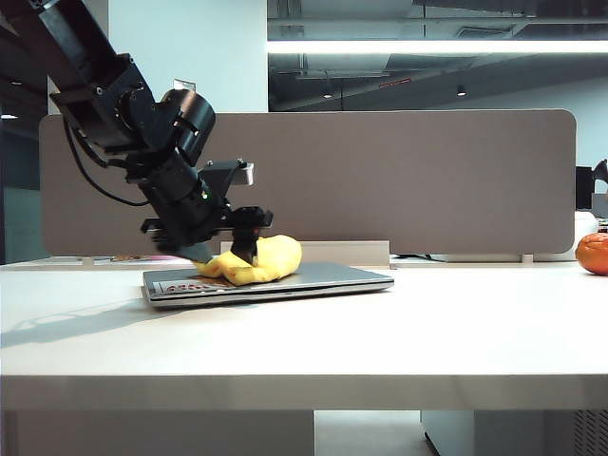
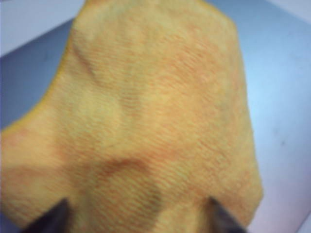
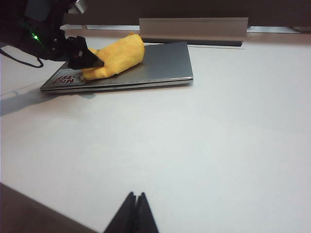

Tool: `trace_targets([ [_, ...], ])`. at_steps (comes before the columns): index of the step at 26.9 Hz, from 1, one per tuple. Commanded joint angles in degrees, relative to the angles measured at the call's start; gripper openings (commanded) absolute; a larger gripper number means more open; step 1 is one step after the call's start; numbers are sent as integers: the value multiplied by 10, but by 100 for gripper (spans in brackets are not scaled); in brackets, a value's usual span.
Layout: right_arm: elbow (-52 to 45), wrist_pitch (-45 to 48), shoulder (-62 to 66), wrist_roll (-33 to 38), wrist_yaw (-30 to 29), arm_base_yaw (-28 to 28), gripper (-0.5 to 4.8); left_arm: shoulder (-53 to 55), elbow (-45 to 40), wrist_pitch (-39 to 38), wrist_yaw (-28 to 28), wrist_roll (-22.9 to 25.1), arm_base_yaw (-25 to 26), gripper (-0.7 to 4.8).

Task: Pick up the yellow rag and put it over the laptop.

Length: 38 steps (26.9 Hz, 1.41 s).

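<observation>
The yellow rag (image 1: 263,258) lies bunched on the closed silver-grey laptop (image 1: 328,278), over the left half of its lid. My left gripper (image 1: 220,252) points down at the rag's left end, its two dark fingers spread wide on either side of the cloth. Up close, the rag (image 2: 155,107) fills the left wrist view, with the left gripper (image 2: 138,216) open over it and a strip of lid (image 2: 284,97) beside it. From the right wrist view, the rag (image 3: 119,57), laptop (image 3: 163,63) and left gripper (image 3: 87,60) sit far off. My right gripper (image 3: 135,198) hovers shut above bare table.
A white sticker with red marks (image 3: 65,80) is on the lid's corner beside the rag. A round orange fruit (image 1: 593,253) sits at the table's far right. A grey divider panel (image 1: 408,180) and a low white strip (image 3: 194,26) stand behind the laptop.
</observation>
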Motion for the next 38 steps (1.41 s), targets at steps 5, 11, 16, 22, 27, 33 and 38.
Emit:
trace_targets([
  [5, -3, 5, -1, 0, 9, 0, 0, -73, 5, -58, -21, 5, 5, 447],
  [11, -3, 4, -1, -1, 30, 0, 0, -139, 5, -130, -28, 4, 9, 398],
  [16, -3, 3, -1, -2, 85, 0, -1, -201, 5, -196, -70, 7, 9, 109],
  [22, -3, 1, -1, -2, 111, 0, -1, -263, 4, -254, -87, 26, 9, -6],
  [27, -3, 1, -1, -2, 111, 0, -1, -339, -29, -279, -85, 26, 9, -6],
  [33, -3, 2, -1, -3, 113, 0, -1, -482, -190, -223, -76, 23, 9, -6],
  [38, -3, 1, -1, -4, 147, 0, -1, -556, -268, -221, -70, 17, 9, -6],
])
